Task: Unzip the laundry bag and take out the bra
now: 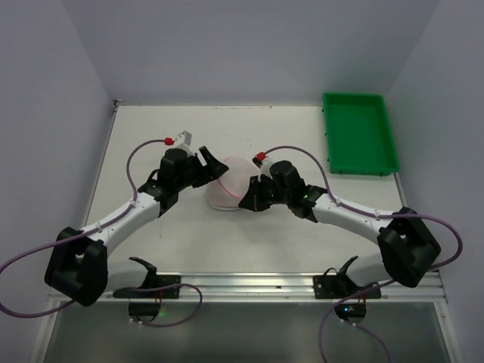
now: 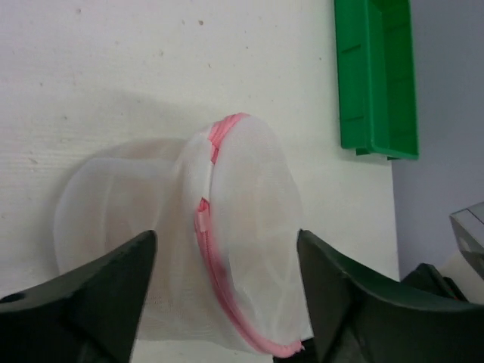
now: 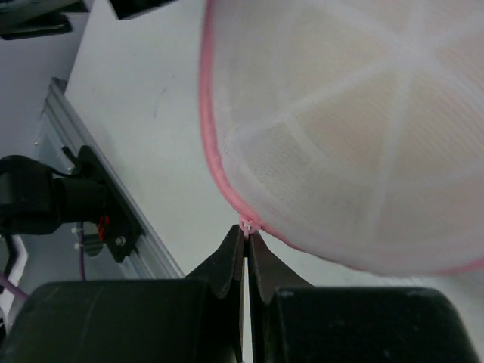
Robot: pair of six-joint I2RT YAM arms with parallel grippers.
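The laundry bag (image 1: 227, 184), round white mesh with a pink zip edge, lies mid-table between both grippers. My left gripper (image 1: 210, 168) is open, its jaws standing either side of the bag (image 2: 249, 219) without closing on it; the pink zip (image 2: 214, 265) runs between them. My right gripper (image 1: 246, 200) is shut on the small zip pull (image 3: 246, 224) at the bag's pink rim (image 3: 215, 159). The bra shows only as a dim beige padded shape (image 3: 340, 121) through the mesh; it lies inside the bag.
A green tray (image 1: 359, 132) stands at the back right of the table; it also shows in the left wrist view (image 2: 376, 76). A metal rail (image 1: 249, 283) runs along the near table edge. Grey walls close in the sides and back.
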